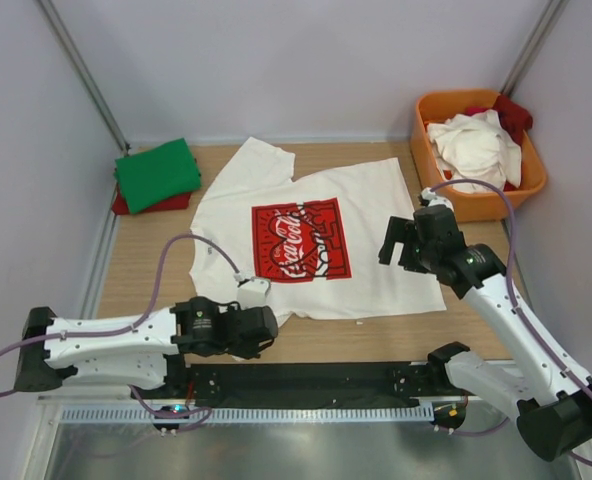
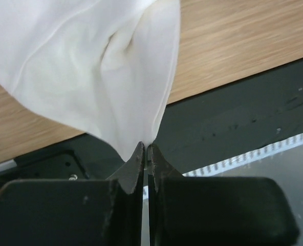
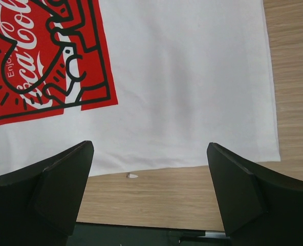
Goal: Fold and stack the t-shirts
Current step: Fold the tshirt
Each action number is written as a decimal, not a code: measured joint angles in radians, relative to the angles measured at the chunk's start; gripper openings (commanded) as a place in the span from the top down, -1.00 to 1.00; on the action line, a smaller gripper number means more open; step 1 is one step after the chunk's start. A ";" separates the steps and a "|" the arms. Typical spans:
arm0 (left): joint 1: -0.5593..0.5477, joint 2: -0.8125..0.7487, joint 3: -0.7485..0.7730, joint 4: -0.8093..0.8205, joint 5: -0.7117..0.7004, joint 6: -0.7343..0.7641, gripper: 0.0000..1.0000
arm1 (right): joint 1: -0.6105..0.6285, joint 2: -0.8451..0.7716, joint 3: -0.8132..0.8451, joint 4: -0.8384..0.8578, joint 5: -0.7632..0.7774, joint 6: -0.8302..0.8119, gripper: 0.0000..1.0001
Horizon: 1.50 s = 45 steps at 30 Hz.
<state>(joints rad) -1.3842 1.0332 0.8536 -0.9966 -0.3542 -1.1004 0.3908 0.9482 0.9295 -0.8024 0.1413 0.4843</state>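
Left gripper (image 2: 145,146) pinches the Coca-Cola t-shirt's (image 1: 366,210) near-left edge; empty, wide-open right gripper (image 3: 150,147) should seize its near-right corner.

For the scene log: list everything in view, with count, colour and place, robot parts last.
Coca-Cola t-shirt: one, white with a red square print, spread flat mid-table.
Green t-shirt: one, green, folded, far left corner, on top of the red one.
Red t-shirt: one, red, folded, under the green one.
Tub: one, orange, far right corner.
White garment: one, white, crumpled in the tub.
Red garment: one, red, in the tub behind the white one.
Scrap: one, small, white, on bare wood beside the spread shirt's edge.
Table: one, light wood.
Left gripper: one, black, shut on the spread shirt's near-left edge.
Right gripper: one, black, open above the shirt's right side.
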 measured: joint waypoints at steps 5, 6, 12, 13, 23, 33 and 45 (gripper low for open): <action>-0.024 -0.102 -0.059 -0.095 0.042 -0.045 1.00 | 0.000 -0.006 0.000 -0.037 0.095 0.034 -0.99; -0.025 -0.135 -0.056 -0.111 0.043 -0.050 1.00 | 0.000 -0.009 0.000 -0.048 0.117 0.043 -0.99; -0.027 -0.346 -0.014 -0.194 0.032 -0.073 1.00 | 0.000 -0.033 0.000 -0.060 0.175 0.078 -0.99; -0.027 -0.373 -0.013 -0.201 0.031 -0.075 1.00 | 0.000 -0.032 0.000 -0.060 0.175 0.082 -1.00; -0.028 -0.331 -0.138 -0.179 0.088 -0.079 1.00 | -0.013 -0.048 -0.098 -0.052 0.172 0.167 -1.00; -0.028 -0.382 -0.227 -0.065 0.101 -0.078 1.00 | -0.480 -0.109 -0.321 0.026 -0.012 0.286 -0.92; -0.028 -0.327 -0.262 0.097 0.096 -0.036 0.99 | -0.681 -0.112 -0.498 0.069 -0.176 0.330 -0.69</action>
<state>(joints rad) -1.4120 0.7067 0.5915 -0.8997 -0.2581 -1.1366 -0.2905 0.8360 0.4316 -0.7338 -0.0345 0.8143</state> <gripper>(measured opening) 0.008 0.863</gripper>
